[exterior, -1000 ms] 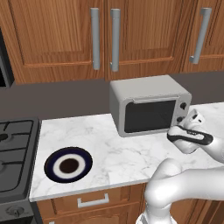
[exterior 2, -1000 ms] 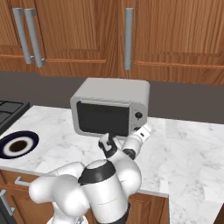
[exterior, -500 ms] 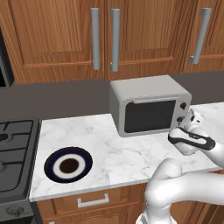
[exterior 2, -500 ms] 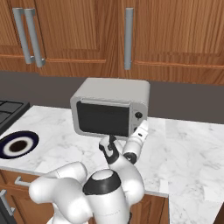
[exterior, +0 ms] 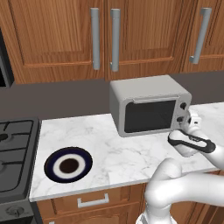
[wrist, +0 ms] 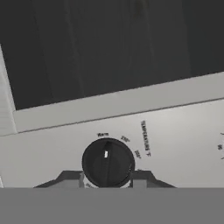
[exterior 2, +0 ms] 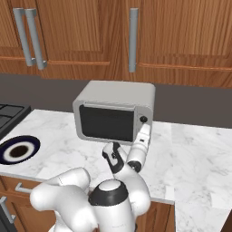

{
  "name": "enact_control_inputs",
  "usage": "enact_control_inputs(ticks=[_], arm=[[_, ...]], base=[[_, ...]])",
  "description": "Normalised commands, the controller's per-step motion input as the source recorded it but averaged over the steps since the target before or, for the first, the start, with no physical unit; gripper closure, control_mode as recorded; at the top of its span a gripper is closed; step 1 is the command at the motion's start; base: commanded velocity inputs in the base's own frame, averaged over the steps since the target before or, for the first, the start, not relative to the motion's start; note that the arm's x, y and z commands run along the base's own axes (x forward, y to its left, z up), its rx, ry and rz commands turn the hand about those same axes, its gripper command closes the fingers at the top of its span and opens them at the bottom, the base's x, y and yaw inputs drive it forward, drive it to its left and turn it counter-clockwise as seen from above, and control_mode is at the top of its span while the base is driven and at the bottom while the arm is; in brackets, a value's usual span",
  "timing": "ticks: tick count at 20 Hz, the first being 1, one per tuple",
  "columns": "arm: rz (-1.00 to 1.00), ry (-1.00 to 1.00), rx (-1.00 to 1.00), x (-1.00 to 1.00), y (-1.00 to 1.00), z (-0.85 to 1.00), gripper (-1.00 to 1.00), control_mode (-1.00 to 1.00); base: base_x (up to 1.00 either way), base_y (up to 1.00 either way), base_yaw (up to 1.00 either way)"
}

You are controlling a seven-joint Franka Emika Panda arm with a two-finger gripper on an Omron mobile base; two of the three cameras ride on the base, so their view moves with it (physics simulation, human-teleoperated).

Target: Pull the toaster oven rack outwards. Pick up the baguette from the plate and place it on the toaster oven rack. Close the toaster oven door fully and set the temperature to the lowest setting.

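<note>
The toaster oven [exterior: 148,92] [exterior 2: 115,93] stands on the counter with its toaster oven door [exterior: 148,116] [exterior 2: 106,123] shut, the dark glass upright. The rack and the baguette are hidden. My gripper [exterior: 183,122] [exterior 2: 144,132] [wrist: 108,177] is at the oven's right panel, open in front of the lower temperature knob [wrist: 107,162], one fingertip on each side. The knob's white mark points toward the small print at one end of its scale. The upper knob [exterior: 183,105] [exterior 2: 143,119] is free. The plate [exterior: 52,159] [exterior 2: 7,154] lies bare at the counter's left.
A black stove [exterior: 13,148] [exterior 2: 7,113] adjoins the counter on the left. Wooden cabinets with silver bar handles [exterior: 114,39] [exterior 2: 133,40] hang above. Bare marble [exterior 2: 199,154] stretches to the right of the oven.
The gripper has swung in from the right to the knob. The wrist has turned a little and the elbow has sunk slightly. The oven and the plate have not moved.
</note>
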Motion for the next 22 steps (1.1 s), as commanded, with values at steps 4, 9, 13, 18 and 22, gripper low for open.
enact_control_inputs(ticks=[4,9,13,18,22], arm=[[0.05,0.01,-0.27,-0.22,-0.14,0.0,1.0,-1.0],[0.04,0.0,-0.28,-0.21,-0.17,0.0,1.0,-1.0],[0.04,0.0,-0.28,-0.26,-0.2,0.0,1.0,-1.0],[0.05,0.0,-0.27,-0.26,-0.16,0.0,1.0,-1.0],[0.05,0.0,-0.25,-0.25,-0.12,0.0,1.0,-1.0]], base=[[0.0,0.0,0.0],[0.0,0.0,0.0],[0.0,0.0,0.0],[0.0,0.0,0.0],[0.0,0.0,0.0]])
